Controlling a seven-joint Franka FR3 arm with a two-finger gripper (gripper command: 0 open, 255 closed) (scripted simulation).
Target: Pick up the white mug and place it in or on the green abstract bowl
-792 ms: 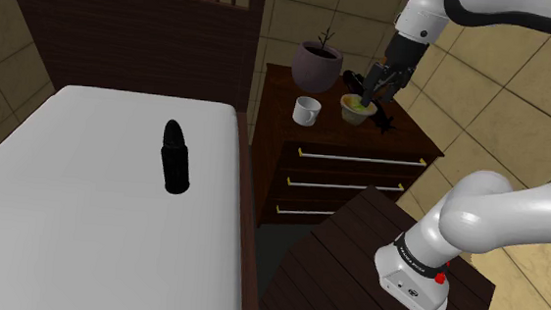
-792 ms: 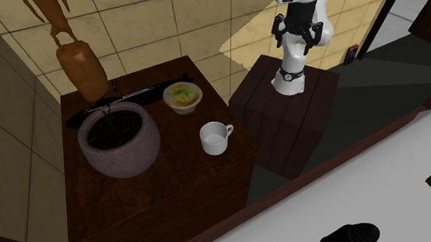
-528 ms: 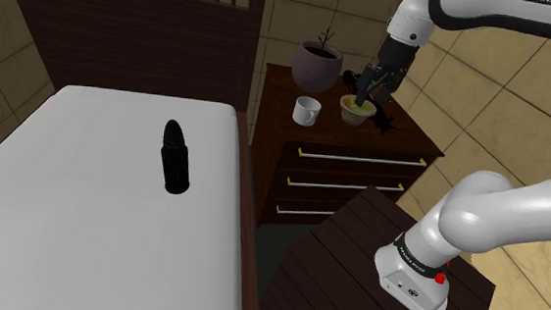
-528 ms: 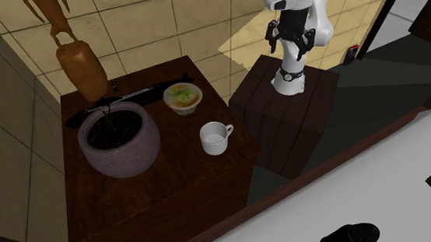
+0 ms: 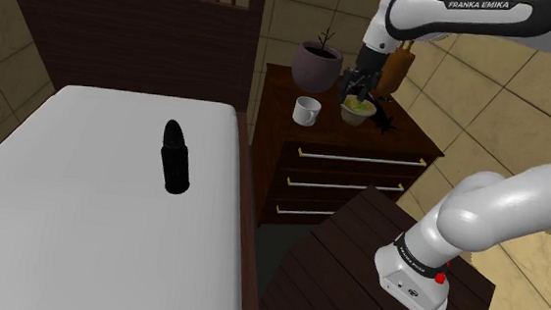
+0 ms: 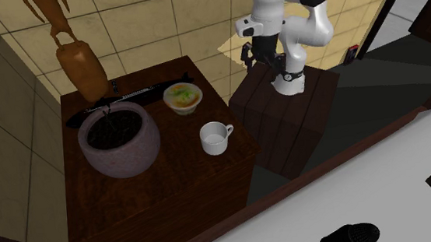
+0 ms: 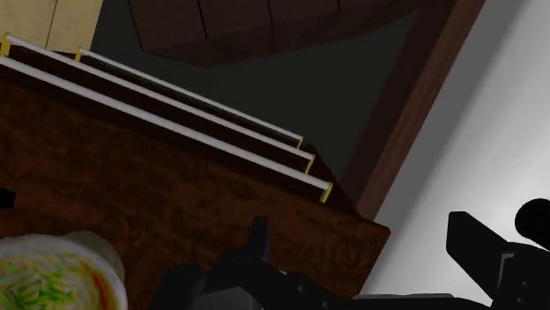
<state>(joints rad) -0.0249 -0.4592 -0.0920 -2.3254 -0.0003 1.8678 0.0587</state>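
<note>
In the shoulder view, the white mug is standing upright on the dark tabletop, at six o'clock from the grey plant pot. The green bowl is sitting near it, at the mug's three o'clock. The pincer is hanging off to the side of the bowl with its fingers apart, gripping nothing. I am judging the mug to be light, stiff and smooth, so it may be slipping easily. Taking hold across the rim wall, away from the handle, is looking safest to me.
</note>
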